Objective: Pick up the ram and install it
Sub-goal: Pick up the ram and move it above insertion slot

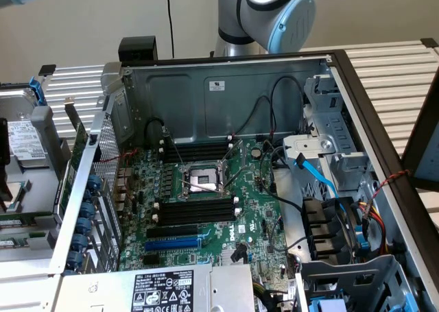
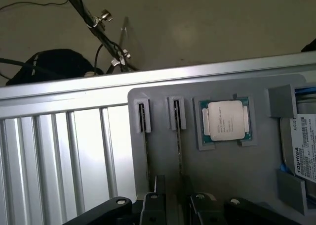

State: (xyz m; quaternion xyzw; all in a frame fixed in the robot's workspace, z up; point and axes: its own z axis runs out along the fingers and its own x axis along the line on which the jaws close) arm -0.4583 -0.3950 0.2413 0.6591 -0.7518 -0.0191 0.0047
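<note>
Gripper (image 2: 175, 193) fingers (image 2: 159, 195) are spread wide, gripping nothing. Open computer case (image 1: 226, 86) is seen in the exterior view, walls ringing the motherboard (image 1: 226, 188), open room above it; arm (image 1: 274, 10) at 12 o'clock, grey tray (image 1: 41, 118) at 9 o'clock. Wrist view adds the ram (image 2: 179, 153), stood on edge in the tray in line with the fingers' gap, second stick (image 2: 146, 153) just beside, processor (image 2: 226, 120) next over.

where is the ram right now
In the wrist view, the ram stands on edge in the grey tray, between a second stick and the processor.
</note>
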